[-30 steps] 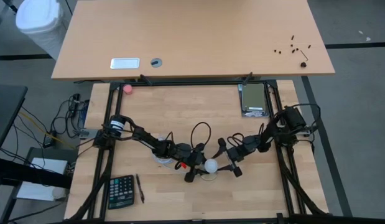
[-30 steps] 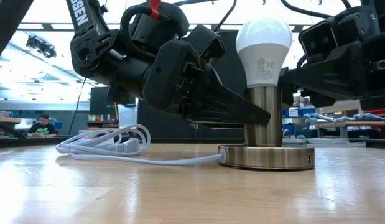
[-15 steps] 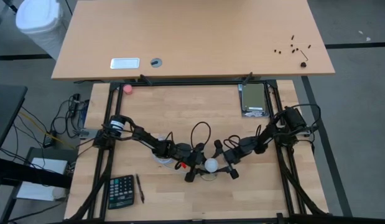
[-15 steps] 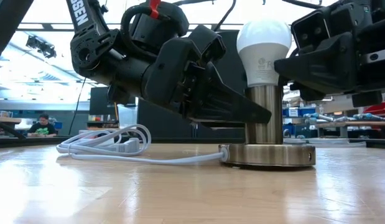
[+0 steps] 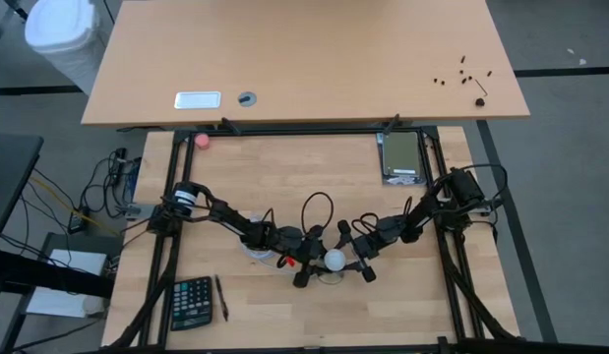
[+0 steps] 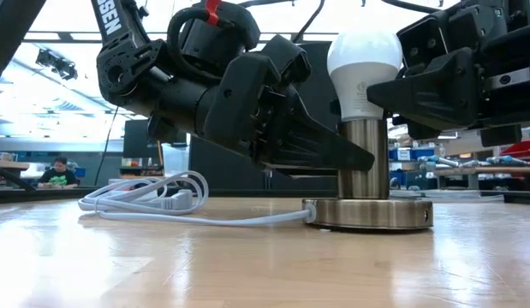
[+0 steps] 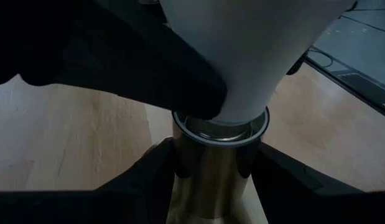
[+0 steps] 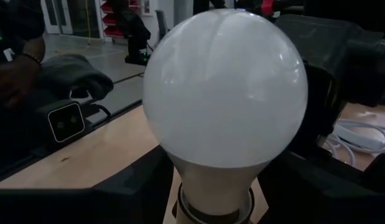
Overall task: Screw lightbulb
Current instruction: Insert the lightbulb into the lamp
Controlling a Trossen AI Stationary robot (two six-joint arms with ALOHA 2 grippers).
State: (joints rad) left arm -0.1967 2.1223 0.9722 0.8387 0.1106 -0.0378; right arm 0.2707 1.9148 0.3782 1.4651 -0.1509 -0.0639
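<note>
Right claw point(image 6: 393, 90) has closed in on upright white lightbulb point(image 6: 364, 60).

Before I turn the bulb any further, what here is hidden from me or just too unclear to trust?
- Screw base of the lightbulb: inside the metal socket post in every view, so thread depth is unknown.
- Right end effector contact with the bulb: its housing blocks this in the low view; too small in the high view.
- Left end effector grip on the post: the left wrist view shows dark fingers flanking it, contact unclear.
</note>
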